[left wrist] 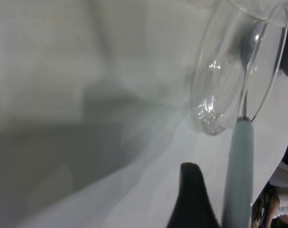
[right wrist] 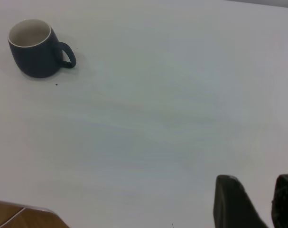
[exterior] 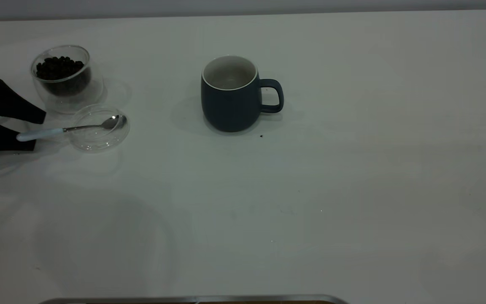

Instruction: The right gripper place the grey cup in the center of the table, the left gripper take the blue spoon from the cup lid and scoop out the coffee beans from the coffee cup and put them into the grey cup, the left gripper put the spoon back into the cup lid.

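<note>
My left gripper [exterior: 25,131] stands spread at the table's [exterior: 352,190] left edge, straddling the blue spoon [exterior: 70,128] handle, holding nothing yet. The spoon bowl rests in the cup lid [exterior: 99,139]; the grey cup [exterior: 230,95] stands central, empty. Right gripper [right wrist: 257,202] parked, part shut

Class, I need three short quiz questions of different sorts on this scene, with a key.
1. True or false: the grey cup stands upright with its handle toward the right arm's side.
2. Where does the blue spoon's bowl rest? A) in the coffee cup B) on the cup lid C) in the grey cup
3. The open left gripper has a finger on either side of the spoon's ____.

Key: 1 true; 2 B; 3 handle.
</note>
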